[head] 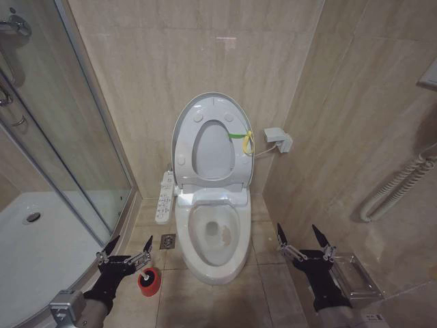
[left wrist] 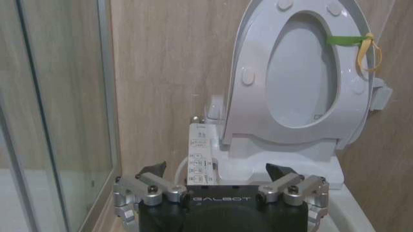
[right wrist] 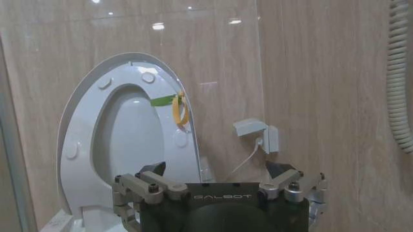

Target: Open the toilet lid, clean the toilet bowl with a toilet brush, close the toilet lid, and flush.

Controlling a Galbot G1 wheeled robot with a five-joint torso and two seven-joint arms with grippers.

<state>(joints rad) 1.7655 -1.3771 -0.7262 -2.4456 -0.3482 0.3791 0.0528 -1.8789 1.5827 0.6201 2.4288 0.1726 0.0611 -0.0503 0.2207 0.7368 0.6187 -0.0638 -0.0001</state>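
The toilet lid [head: 213, 152] stands raised against the back wall, with the ring seat up against it and a yellow-green strap [head: 242, 139] at its edge. Below it the toilet bowl [head: 212, 239] lies open, a narrow button panel [head: 165, 198] at its side. On the floor left of the bowl stands a small red cup [head: 148, 282] with the toilet brush's white handle sticking up out of it. My left gripper [head: 127, 248] hangs open just above and left of the cup. Right of the bowl, my right gripper [head: 305, 239] is open and holds nothing.
A glass shower enclosure [head: 61, 137] and white shower tray [head: 34, 253] fill the left side. A floor drain [head: 167, 240] lies beside the bowl. A wall box [head: 278, 140] with a cable, a coiled hose [head: 399, 184] and a metal rack [head: 355, 277] line the right wall.
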